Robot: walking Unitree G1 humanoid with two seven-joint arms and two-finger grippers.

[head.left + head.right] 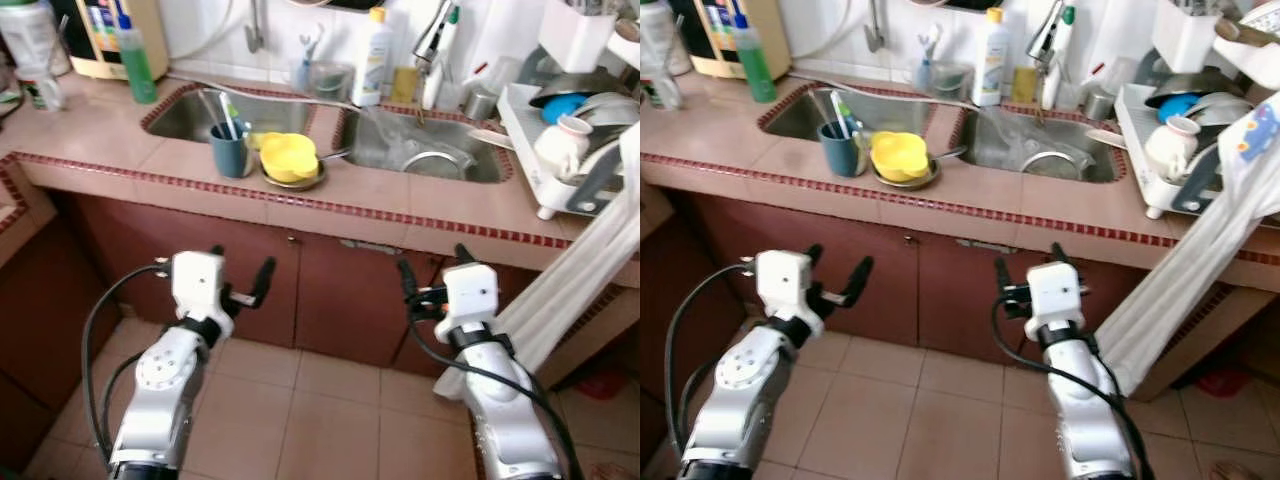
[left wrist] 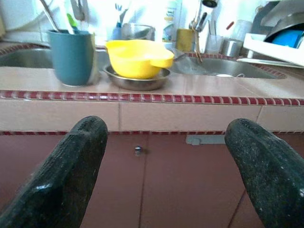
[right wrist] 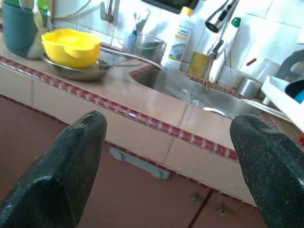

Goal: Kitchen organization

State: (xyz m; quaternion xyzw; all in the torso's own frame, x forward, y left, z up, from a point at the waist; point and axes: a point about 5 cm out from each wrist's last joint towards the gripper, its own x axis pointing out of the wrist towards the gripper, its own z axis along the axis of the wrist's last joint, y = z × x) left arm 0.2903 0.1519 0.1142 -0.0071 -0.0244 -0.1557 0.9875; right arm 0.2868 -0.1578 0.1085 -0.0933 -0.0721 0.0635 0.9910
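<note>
Teal cup (image 1: 230, 150) held utensils; yellow bowl (image 1: 288, 157) sat in a steel dish (image 2: 137, 83) near the counter edge (image 1: 330, 208). Left gripper (image 1: 240, 283) and right gripper (image 1: 432, 281) were wide open, empty, below it.

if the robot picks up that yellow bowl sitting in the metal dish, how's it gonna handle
The yellow bowl looks like thin plastic, so probably light and rigid. It rests loose in the metal dish, so a push would likely slide or rock it. Its smooth rim may slip between the fingers of an end effector.

Tan tiled floor (image 1: 330, 410) across the lower frame, dark red cabinet doors (image 1: 240, 280) at centre under the table, white cloth (image 1: 580, 290) draped at right, small red object (image 1: 603, 383) at lower right
</note>
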